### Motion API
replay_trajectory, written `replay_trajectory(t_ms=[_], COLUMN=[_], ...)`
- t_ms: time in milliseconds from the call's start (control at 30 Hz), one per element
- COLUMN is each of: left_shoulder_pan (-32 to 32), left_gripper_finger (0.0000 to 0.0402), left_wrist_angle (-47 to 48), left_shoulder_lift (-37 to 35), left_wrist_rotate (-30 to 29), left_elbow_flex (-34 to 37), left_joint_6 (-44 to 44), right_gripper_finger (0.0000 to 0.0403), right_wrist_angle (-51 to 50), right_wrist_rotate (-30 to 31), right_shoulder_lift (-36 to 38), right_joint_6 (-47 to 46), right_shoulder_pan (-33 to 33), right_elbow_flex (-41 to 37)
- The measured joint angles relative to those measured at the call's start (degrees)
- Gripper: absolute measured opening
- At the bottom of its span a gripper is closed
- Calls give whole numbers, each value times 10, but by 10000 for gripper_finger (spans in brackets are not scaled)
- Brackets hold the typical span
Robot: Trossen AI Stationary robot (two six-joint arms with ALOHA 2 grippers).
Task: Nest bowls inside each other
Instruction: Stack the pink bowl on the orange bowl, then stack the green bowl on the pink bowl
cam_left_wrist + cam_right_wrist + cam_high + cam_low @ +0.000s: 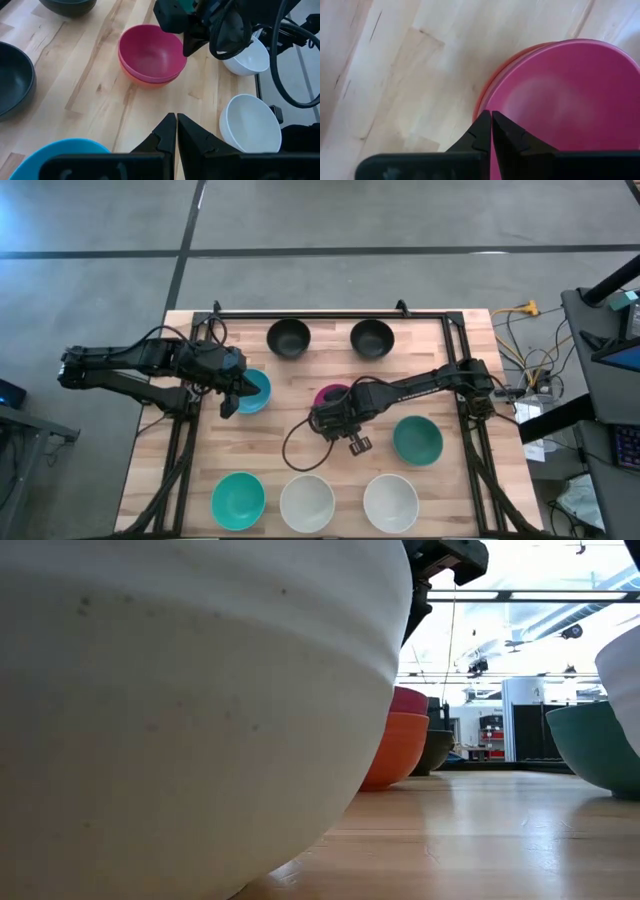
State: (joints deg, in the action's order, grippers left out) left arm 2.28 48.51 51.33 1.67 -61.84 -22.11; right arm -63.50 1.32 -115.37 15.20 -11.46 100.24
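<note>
The magenta bowl (333, 393) sits nested in the red bowl (150, 81) at mid-table; the pair also shows in the low view (395, 740). My right gripper (491, 119) is shut and hovers over the magenta bowl's rim (492, 102), above the bowl's near-left side (322, 412). My left gripper (176, 129) is shut just beside the blue bowl (255, 390), over its near edge, and its fingers point toward the table's right. Two black bowls (288, 337) (372, 338) stand at the far edge. Two teal bowls (238, 500) (417, 440) and two white bowls (307, 503) (390, 503) stand on the near half.
A dark frame rail (330, 313) runs along the far edge, and side rails (185, 450) (470, 450) run down both sides. Bare wood (290, 440) lies between the blue bowl, the nested pair and the near row. A white bowl (180, 690) fills the low view's left.
</note>
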Motion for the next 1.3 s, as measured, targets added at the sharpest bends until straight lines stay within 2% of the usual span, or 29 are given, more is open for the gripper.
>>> replay_trajectory(t_ms=[600, 800, 933, 1100, 1200, 1300], left_shoulder_pan=[0, 0, 0, 0, 0, 0], left_gripper_finger=[0, 0, 0, 0, 0, 0], left_wrist_angle=[0, 0, 0, -5, -22, -51], left_shoulder_lift=[0, 0, 0, 9, 23, 43], left_wrist_rotate=[1, 1, 1, 1, 1, 0], left_elbow_flex=[0, 0, 0, 0, 0, 0], left_joint_6=[0, 0, 0, 1, 19, 65], right_gripper_finger=[9, 9, 9, 9, 9, 9], right_wrist_angle=[-3, -35, -72, -203, -268, -259], right_wrist_rotate=[3, 73, 132, 143, 147, 171], right_shoulder_lift=[0, 12, 39, 106, 165, 247], right_joint_6=[-3, -26, -150, -335, -451, -544], right_shoulder_pan=[0, 2, 3, 6, -2, -35], right_elbow_flex=[-21, 12, 39, 48, 29, -16])
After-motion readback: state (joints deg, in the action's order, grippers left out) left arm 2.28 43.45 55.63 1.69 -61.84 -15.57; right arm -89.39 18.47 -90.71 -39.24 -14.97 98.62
